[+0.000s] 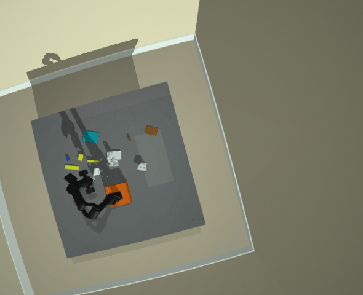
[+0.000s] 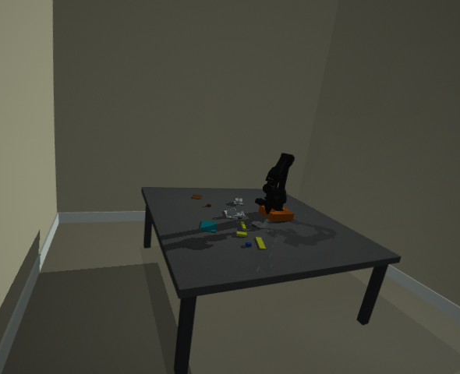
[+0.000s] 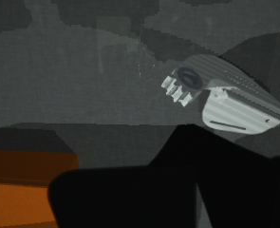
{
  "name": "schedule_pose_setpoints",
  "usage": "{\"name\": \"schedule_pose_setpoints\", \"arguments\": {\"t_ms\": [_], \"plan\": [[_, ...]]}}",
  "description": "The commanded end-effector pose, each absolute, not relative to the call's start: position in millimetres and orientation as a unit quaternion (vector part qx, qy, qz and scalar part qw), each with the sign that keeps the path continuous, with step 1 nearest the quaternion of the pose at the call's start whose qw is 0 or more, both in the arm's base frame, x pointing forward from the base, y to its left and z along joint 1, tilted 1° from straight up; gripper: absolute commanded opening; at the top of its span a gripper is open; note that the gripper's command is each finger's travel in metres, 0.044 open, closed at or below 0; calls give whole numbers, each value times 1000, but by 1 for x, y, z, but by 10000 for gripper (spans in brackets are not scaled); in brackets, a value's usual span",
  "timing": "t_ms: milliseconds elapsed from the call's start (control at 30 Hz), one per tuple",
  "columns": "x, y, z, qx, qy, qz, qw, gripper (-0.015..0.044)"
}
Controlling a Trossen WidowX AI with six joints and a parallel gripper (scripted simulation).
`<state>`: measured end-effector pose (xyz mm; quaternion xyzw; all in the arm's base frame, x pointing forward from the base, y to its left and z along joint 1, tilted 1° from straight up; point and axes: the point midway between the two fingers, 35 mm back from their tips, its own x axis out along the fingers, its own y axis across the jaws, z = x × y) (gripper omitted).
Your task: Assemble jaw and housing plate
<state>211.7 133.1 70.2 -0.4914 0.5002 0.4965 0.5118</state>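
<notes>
My gripper [image 1: 91, 181] [image 2: 267, 210] [image 3: 185, 132] is shut with nothing seen between its fingers, above the table beside the loose jaw. The loose jaw [image 1: 96, 171] [image 2: 259, 224] [image 3: 244, 110] is pale grey and lies on the table; in the wrist view its teeth and round hole are just beyond the fingertips. The white base [image 1: 115, 154] [image 2: 229, 213] stands apart from it, with a white jaw on it; pins and teeth are too small to tell. A small white piece with two dark spots, seemingly the housing plate [image 1: 141, 166] [image 2: 238, 200], is separate from the base.
The arm stands on an orange block [image 1: 127, 193] [image 2: 281, 215] [image 3: 18, 201]. Several yellow blocks [image 1: 71, 167] [image 2: 260, 243], a blue cube [image 1: 67, 158] [image 2: 248, 244] and a teal block [image 1: 91, 136] [image 2: 208, 226] lie nearby. A brown block [image 1: 151, 129] [image 2: 196, 196] lies farther off.
</notes>
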Motion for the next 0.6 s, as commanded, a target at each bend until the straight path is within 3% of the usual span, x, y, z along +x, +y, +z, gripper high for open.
{"name": "schedule_pose_setpoints", "arguments": {"t_ms": [0,567], "plan": [[208,130,70,-518,473,523,484,0],[203,122,69,-622,328,624,339,0]]}}
